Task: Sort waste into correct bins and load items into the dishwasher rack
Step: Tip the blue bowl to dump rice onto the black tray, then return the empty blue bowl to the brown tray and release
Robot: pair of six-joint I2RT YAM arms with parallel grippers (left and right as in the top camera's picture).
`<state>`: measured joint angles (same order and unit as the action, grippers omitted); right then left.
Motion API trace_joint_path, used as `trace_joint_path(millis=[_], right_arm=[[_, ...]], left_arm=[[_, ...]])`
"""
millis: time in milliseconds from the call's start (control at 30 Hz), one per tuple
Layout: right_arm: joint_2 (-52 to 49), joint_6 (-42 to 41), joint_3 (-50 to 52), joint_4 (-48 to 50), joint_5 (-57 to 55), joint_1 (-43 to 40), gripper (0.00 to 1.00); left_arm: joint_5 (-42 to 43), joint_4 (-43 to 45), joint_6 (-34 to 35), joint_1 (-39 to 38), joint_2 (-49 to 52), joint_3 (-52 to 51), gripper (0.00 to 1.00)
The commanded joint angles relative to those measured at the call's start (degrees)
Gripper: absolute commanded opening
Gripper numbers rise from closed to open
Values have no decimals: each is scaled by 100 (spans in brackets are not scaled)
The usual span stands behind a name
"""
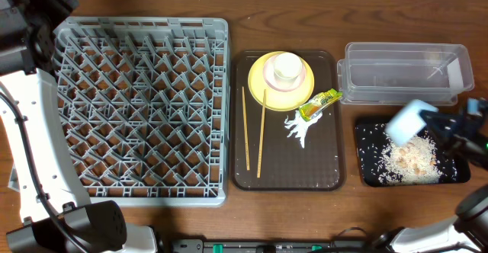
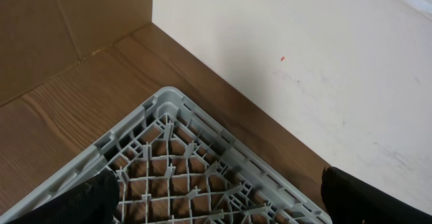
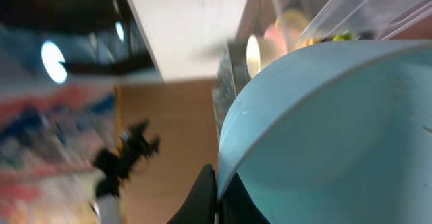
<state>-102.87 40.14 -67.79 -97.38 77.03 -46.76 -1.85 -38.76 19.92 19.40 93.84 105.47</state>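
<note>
The right gripper is clamped shut on the rim of the blue bowl, with one dark finger showing at the lip (a thin edge pinch, not a deep hold). The bowl is tipped over the black tray, above a heap of rice, with stray grains scattered toward the tray's left end.

The first risk is the grip. A smooth, tilted rim could twist between the fingers, and the bowl would then drop into the heap and scatter it. Grains already lie near the tray's edge, so a hard shake could send some onto the table. The tub stands just behind the tray, and a careless swing upward could clip its front wall.

The way to the rack crosses the brown tray. There the cup sits in the pink bowl on the plate, with the chopsticks, wrapper and napkin beside them. A low carry could knock that stack. Any grains clinging inside the bowl (I cannot tell if there are any) would end up in the rack.

The left gripper hangs wide open and empty over the rack's far corner. It could crowd the right arm if both work there.
</note>
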Motion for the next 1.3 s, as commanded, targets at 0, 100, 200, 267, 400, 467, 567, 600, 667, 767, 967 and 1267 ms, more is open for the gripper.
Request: trace_joint_path(millis=[0,100,200,267,400,467,567,600,667,767,967,1267], right_arm=[[341,428,-22,22,-55,798,1],[459,424,-76,103,-149,1692,2],[501,68,-81,295,-376,2653,2],[501,-509,-81,643,-713,3300,2],[501,-2551,-81,1956,-2142,4356,1],[503,-3574,-81,2590,-3165,4841,1],[503,-4240,-81,3224,-4109,5554,1],[503,-4356,-81,3351,-4354,5786,1],[503,-4444,-81,3467,-4760,6199,1],[503,-4439,-81,3493,-5368,6773,1],[503,-4441,-79,3600,-5974,7646,12],[514,-4693,-507,3576,-5860,7584,34]], left_arm=[[-9,0,33,-33,-48,90,96],[-9,0,33,-103,-48,90,97],[-11,2,33,-166,-48,90,96],[-11,2,33,-192,-48,90,96],[-11,2,33,-199,-48,90,96],[-11,2,31,-197,-48,90,97],[-11,0,31,-197,-48,90,96],[-11,2,31,-197,-48,90,97],[-11,0,31,-197,-48,90,97],[-11,-28,33,-199,-48,90,97],[-9,-282,33,-205,-48,90,96],[885,-358,-142,-459,-48,90,76]])
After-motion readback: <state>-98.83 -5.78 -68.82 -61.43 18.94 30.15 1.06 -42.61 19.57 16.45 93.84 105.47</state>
